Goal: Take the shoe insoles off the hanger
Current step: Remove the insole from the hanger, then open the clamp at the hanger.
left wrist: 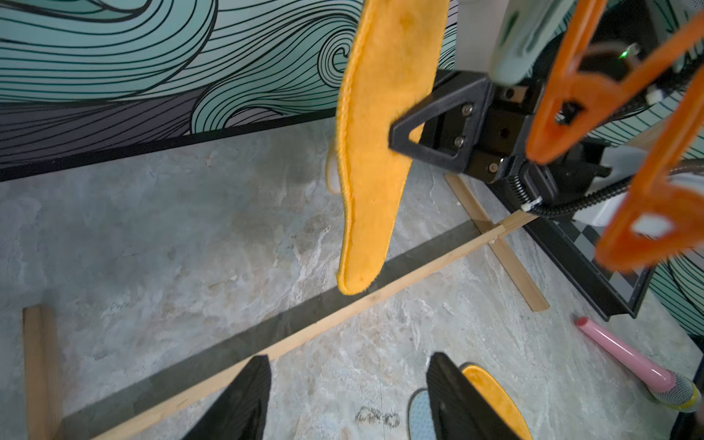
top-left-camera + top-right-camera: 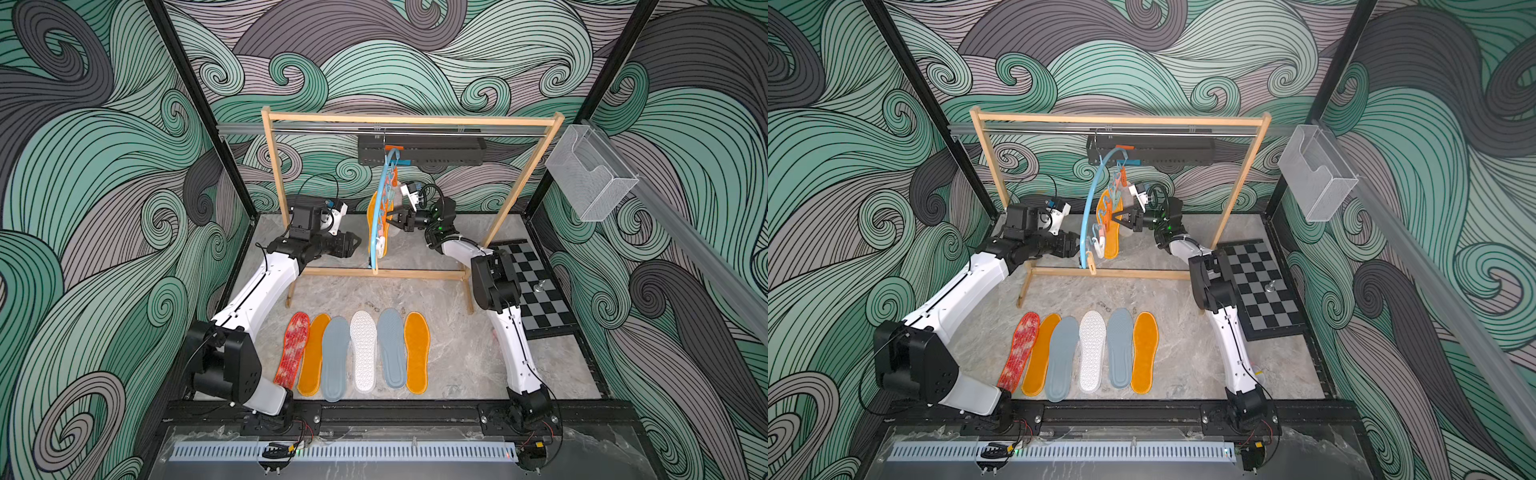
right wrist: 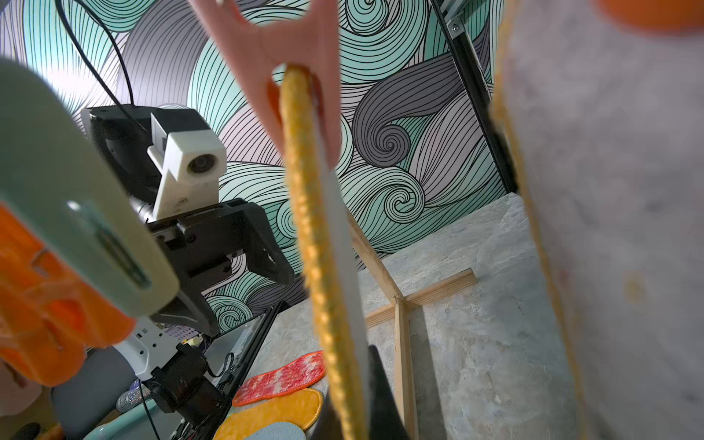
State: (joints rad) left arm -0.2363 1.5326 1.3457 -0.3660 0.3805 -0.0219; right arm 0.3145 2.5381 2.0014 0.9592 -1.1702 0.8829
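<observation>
The light blue hanger (image 2: 379, 208) (image 2: 1089, 216) hangs from the rack's rod and is turned edge-on. An orange insole (image 2: 372, 216) (image 1: 373, 160) dangles from it, its top held in a pink clip (image 3: 274, 57). My right gripper (image 2: 390, 216) (image 2: 1119, 218) (image 3: 354, 411) is shut on this insole's edge. A pale grey insole (image 3: 609, 198) hangs beside it. My left gripper (image 2: 355, 243) (image 1: 346, 400) stands open and empty, to the left of the hanger. Several insoles lie in a row on the table, from a red-white one (image 2: 293, 349) to an orange one (image 2: 417, 351).
The wooden rack (image 2: 411, 120) spans the back of the table, its base bar (image 1: 343, 312) under the hanger. A black tray (image 2: 419, 151) hangs behind it. A chessboard (image 2: 528, 282) lies at the right, a wire basket (image 2: 590, 174) is on the right wall, and a pink stick (image 1: 628, 358) lies on the table.
</observation>
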